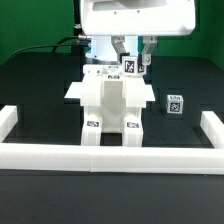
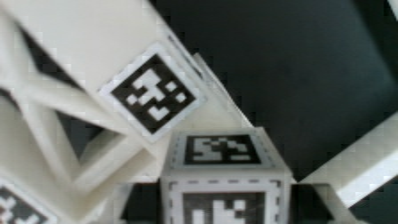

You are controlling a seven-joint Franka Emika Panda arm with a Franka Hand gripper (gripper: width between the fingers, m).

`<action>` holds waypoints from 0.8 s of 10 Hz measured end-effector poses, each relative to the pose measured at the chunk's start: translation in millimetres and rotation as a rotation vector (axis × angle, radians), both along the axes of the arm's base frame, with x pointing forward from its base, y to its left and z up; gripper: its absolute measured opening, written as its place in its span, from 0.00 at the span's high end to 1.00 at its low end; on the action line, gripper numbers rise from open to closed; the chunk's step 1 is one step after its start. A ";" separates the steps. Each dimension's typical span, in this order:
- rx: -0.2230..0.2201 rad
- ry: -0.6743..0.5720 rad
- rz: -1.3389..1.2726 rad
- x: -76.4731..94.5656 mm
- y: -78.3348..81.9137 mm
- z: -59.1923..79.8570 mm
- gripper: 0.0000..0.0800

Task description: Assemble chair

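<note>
gripper (image 1: 131, 60) fingers set narrow, one each side of tagged block (image 1: 131, 67); looks clamped. Block between fingers sits at top rear of chair (image 1: 108, 100), touching it; chair body stands directly below fingers. small tagged cube (image 1: 175, 102) lies well apart from fingers, toward exterior view's right. border rail (image 1: 110, 156) far below fingers, past chair base. Wrist view: tagged faces close up, fingers not clear.

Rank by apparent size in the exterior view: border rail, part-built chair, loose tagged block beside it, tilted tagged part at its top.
Largest: border rail.
Then the part-built chair.
The loose tagged block and the tilted tagged part look about alike, so I won't rank those two.
</note>
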State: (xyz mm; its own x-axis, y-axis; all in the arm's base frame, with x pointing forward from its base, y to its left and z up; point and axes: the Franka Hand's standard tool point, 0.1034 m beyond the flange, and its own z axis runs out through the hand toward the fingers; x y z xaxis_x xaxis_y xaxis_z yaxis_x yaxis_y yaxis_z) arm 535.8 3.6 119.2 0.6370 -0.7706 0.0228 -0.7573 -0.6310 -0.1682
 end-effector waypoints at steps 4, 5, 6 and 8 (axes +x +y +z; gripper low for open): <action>0.012 0.001 -0.027 0.0 0.4 0.0 0.35; -0.011 -0.005 0.154 2.0 1.5 1.7 0.24; -0.017 0.001 0.276 5.4 5.7 4.4 0.24; -0.042 0.016 0.468 3.0 16.9 6.7 0.19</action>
